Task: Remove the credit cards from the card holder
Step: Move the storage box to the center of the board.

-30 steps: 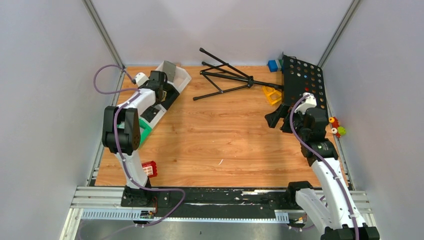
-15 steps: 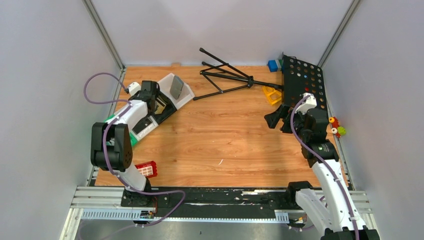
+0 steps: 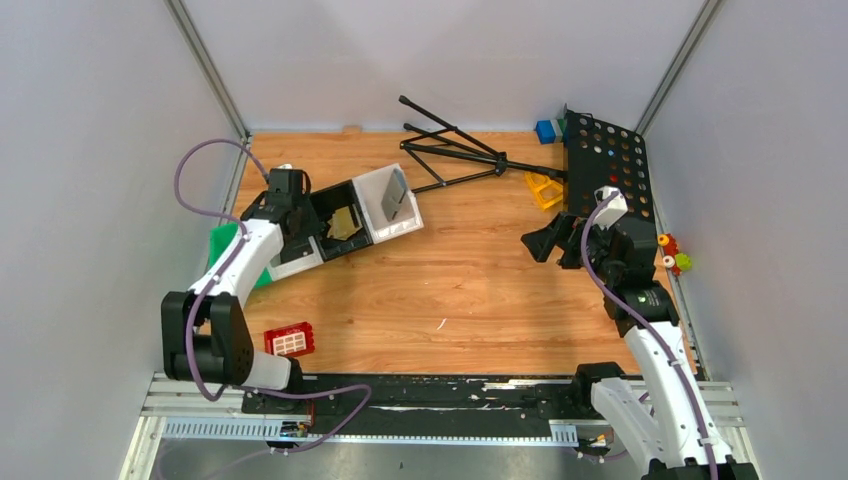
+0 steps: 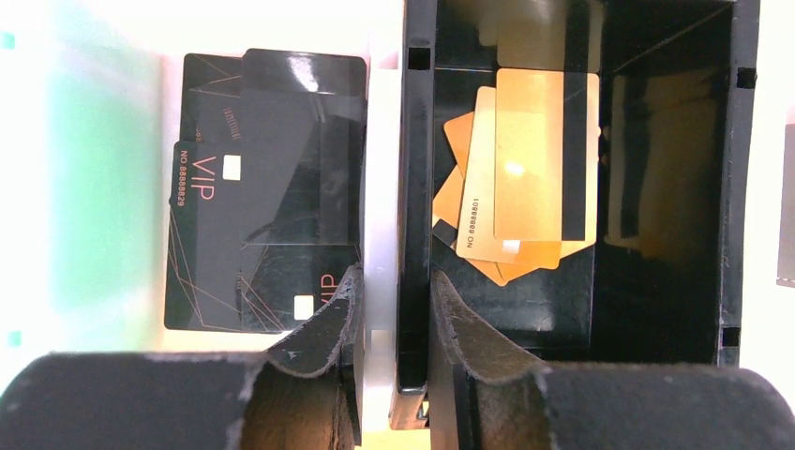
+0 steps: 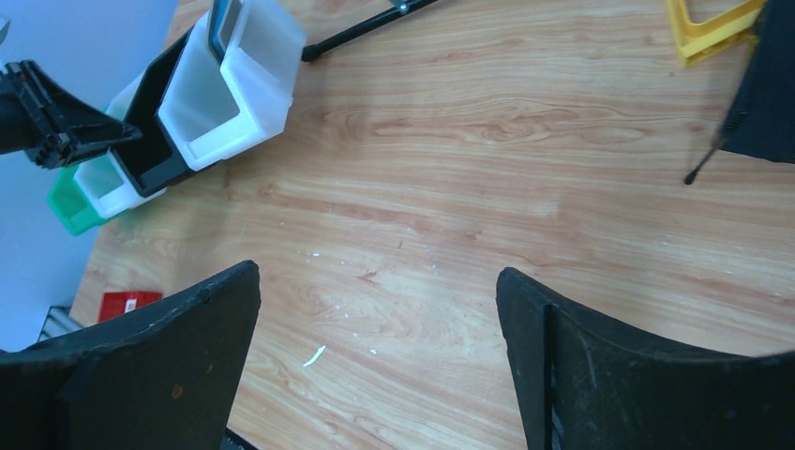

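The card holder [image 3: 393, 194] stands tilted inside the white end tray [image 5: 239, 103], toward the far left corner of the table [image 3: 470, 290]. It is a flat grey rectangle leaning against a tray wall. It is apart from the left tool [image 4: 396, 286], with the black tray [image 4: 656, 309] between them, and well apart from the right tool [image 5: 377, 277].

The gold cards [image 4: 530, 169] lie fanned and overlapping on the floor of the black tray, just beside the left tool. The black cards [image 4: 272, 187], marked VIP, lie stacked in the adjoining white tray [image 3: 295, 262]. A green tray [image 3: 222, 250] ends the row at the left edge.

Left tool: fingers clamped on the double wall [image 4: 384, 159] where the white tray and the black tray meet, one finger in each compartment.

Right tool: fingers spread wide, holding nothing, above bare table near the right edge.
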Action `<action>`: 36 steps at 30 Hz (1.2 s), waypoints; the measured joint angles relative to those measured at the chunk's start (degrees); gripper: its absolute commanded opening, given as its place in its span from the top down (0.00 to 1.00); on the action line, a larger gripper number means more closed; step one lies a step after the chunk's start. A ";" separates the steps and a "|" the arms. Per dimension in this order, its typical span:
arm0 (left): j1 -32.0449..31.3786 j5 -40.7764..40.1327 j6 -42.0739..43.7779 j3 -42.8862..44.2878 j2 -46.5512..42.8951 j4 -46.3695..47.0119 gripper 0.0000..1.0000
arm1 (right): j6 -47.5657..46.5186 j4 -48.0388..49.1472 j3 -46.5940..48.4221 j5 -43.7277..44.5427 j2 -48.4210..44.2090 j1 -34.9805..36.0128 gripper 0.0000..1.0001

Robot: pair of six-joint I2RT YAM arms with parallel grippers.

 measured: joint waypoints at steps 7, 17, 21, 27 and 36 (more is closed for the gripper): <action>-5.53 3.54 1.36 -7.85 -8.24 4.44 1.00 | 1.38 2.56 0.00 -6.40 4.13 0.57 0.20; -14.71 -0.33 1.42 -22.99 -14.95 15.67 1.00 | 4.74 3.67 3.10 0.52 16.96 16.33 0.24; -15.04 -0.46 1.42 -25.46 -15.43 20.79 1.00 | 6.16 4.68 7.43 5.53 24.85 21.88 0.28; -15.02 0.24 1.66 -27.85 -15.43 26.47 1.00 | 7.08 5.38 15.72 10.73 37.68 27.17 0.34; -15.02 1.92 1.92 -28.81 -15.43 28.96 1.00 | 7.21 5.42 24.63 13.86 49.99 30.16 0.39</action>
